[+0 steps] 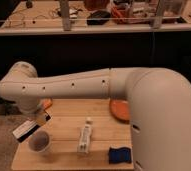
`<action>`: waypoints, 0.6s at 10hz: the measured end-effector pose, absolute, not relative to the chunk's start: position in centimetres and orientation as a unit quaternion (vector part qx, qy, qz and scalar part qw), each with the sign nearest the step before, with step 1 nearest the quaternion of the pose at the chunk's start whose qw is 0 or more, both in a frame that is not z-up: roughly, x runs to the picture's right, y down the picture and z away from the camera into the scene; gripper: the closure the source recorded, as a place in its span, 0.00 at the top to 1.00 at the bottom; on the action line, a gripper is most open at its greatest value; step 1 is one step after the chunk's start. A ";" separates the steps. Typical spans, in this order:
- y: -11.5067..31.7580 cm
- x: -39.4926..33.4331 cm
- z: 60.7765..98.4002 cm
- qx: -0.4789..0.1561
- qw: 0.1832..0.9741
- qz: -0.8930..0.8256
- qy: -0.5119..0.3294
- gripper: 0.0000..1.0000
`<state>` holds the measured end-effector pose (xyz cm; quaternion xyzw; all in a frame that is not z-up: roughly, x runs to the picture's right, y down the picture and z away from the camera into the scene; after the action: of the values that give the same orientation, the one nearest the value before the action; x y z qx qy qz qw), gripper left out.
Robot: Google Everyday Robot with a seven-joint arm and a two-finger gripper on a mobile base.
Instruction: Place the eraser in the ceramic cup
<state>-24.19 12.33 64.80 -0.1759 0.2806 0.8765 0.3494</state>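
My gripper (35, 125) hangs at the left end of the long white arm, over the table's left part. It is shut on the eraser (24, 131), a flat white block with a dark edge, held tilted in the air. The ceramic cup (39, 142) stands upright on the wooden table just below and to the right of the eraser. The eraser is above the cup's rim and to its left, not inside it.
A white tube (84, 136) lies mid-table. A blue object (120, 155) sits near the front right edge. An orange plate (120, 109) lies under the arm, and a small orange item (47, 104) is at the back left. The wooden table (64, 160) is small. A dark shelf stands behind it.
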 end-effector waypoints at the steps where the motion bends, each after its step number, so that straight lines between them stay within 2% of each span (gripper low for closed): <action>1: 11.5 -23.5 64.8 -0.184 0.357 0.871 0.284 0.00; 3: 11.3 -22.9 64.6 -0.188 0.377 0.861 0.286 0.00; 6: 12.7 -23.4 63.8 -0.183 0.451 0.829 0.275 0.00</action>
<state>-23.41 12.67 63.77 -0.1831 0.2749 0.8291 0.4511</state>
